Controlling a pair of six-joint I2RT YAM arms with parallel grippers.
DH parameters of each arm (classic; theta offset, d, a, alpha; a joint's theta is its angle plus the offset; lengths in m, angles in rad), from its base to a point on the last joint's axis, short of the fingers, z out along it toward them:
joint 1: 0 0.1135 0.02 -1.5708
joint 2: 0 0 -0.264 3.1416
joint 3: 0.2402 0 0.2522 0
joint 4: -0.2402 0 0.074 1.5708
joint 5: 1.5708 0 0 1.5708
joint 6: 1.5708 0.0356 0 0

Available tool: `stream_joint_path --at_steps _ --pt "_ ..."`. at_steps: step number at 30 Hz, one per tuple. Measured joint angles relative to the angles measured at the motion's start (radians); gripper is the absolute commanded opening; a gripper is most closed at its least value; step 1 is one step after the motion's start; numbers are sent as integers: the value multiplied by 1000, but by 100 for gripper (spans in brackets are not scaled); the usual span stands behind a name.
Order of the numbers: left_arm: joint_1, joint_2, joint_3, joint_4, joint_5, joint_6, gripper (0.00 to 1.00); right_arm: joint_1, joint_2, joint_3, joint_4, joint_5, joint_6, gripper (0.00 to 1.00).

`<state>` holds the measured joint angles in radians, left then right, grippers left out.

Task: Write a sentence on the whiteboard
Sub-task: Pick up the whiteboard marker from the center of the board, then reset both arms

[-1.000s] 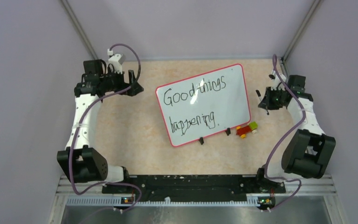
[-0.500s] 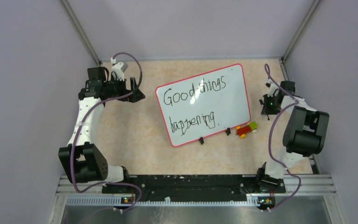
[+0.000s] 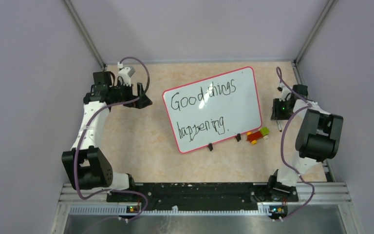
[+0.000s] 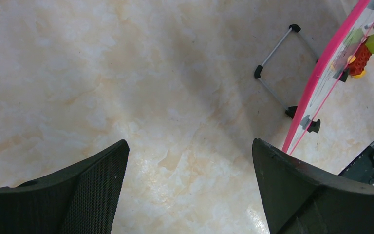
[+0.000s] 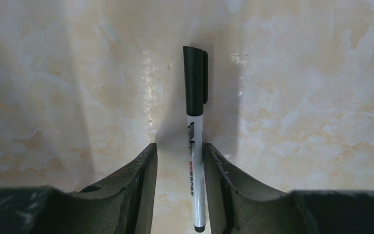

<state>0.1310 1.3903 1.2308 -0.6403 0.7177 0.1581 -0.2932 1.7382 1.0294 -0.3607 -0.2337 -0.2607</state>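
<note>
On marbled beige table (image 3: 136, 141), whiteboard (image 3: 246, 105), lilac walls (image 3: 29, 58)

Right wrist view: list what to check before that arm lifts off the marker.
1. Marker capped: ok, black cap on.
2. Marker lying flat on the table: ok.
3. Right gripper not clamped on the marker: ok, a gap shows on one side.
4. Sentence on the whiteboard: ok, two lines written.
5. Left gripper holding nothing: ok, fingers wide apart.
6. Toy bricks out of the lift path: cannot tell.
</note>
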Motion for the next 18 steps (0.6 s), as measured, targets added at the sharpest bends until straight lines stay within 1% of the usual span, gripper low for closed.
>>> stream_joint_path --at_steps 4,8,9,12,16,18 --pt "4 19 0 -8 -3 0 99 0 -11 23 -75 -10 2 52" --pt "26 60 40 -49 -4 2 99 0 -55 110 -173 -49 7 72" --pt "39 78 66 -60 -3 3 99 0 -71 140 -191 -61 11 74" --pt "92 138 166 -89 -2 7 99 0 -123 264 -242 -114 19 77" --pt "182 241 370 -125 -1 19 99 0 -180 401 -274 -177 29 78" --pt "216 277 445 -130 -5 25 99 -3 -204 453 -281 -207 35 79"
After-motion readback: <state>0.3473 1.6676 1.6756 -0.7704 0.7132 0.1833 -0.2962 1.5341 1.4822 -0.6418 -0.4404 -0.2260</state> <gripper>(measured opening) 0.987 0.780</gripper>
